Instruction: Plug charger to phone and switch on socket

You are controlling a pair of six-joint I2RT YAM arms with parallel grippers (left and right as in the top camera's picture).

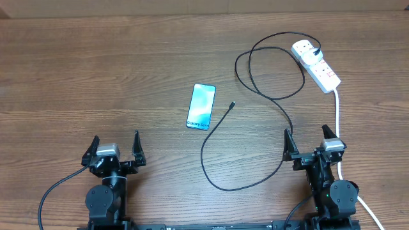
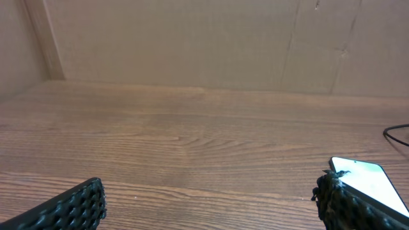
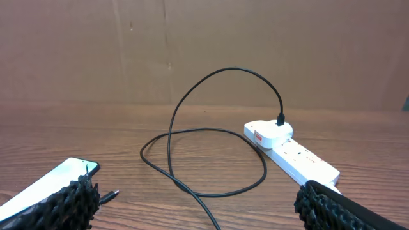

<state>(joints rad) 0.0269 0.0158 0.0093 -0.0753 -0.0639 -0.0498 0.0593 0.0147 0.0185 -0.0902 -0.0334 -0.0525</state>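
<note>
Jaws spread, empty, on our left gripper (image 1: 115, 148), right gripper (image 1: 311, 142) | charger (image 1: 218, 121) tip near phone (image 1: 200, 107), unplugged; socket (image 1: 317, 64) switching pending

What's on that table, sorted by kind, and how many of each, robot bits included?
phone: 1
charger: 1
socket: 1
white lead: 1
pincers: 2, the left pincer and the right pincer, both open
Total: 6
</note>
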